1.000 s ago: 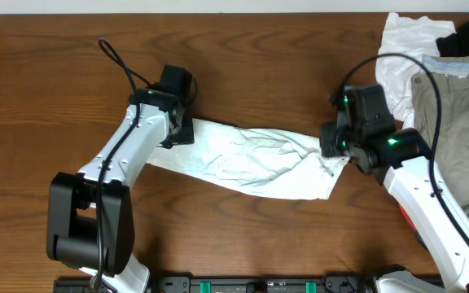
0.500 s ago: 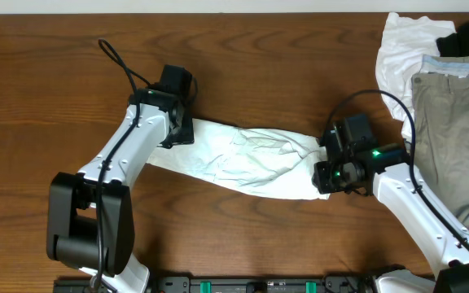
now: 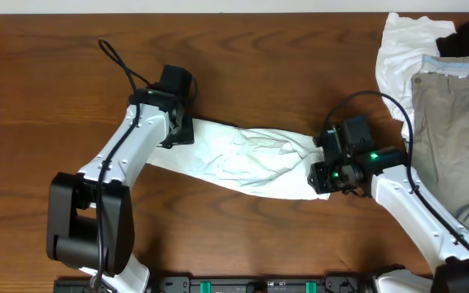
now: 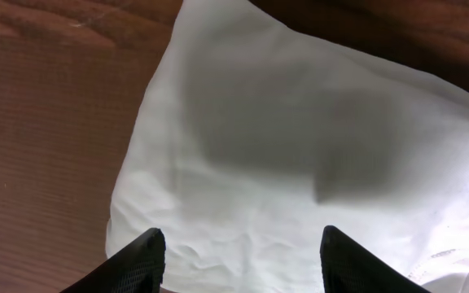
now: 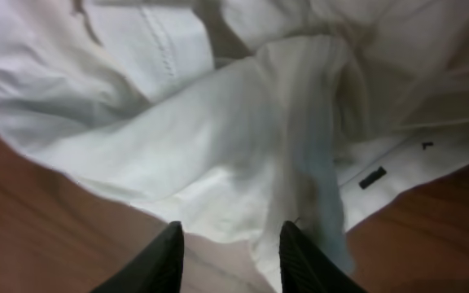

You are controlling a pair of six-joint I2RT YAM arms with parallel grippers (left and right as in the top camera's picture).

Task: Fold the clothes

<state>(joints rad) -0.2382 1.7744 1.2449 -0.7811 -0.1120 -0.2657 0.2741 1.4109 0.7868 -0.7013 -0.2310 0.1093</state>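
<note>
Two claws stand over the white garment stretched across mid-table. The left gripper is spread wide at its left end. The right gripper is narrower, astride a fold beside the dark label; any pinch is indiscernible.

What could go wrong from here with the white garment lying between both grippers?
1. The right gripper straddles a bunched ridge of the white garment; closing there may catch several layers.
2. The left gripper is open over flat cloth, so a pull from the right would likely drag the whole garment.
3. The right arm lies close to the khaki trousers and could disturb them.
</note>
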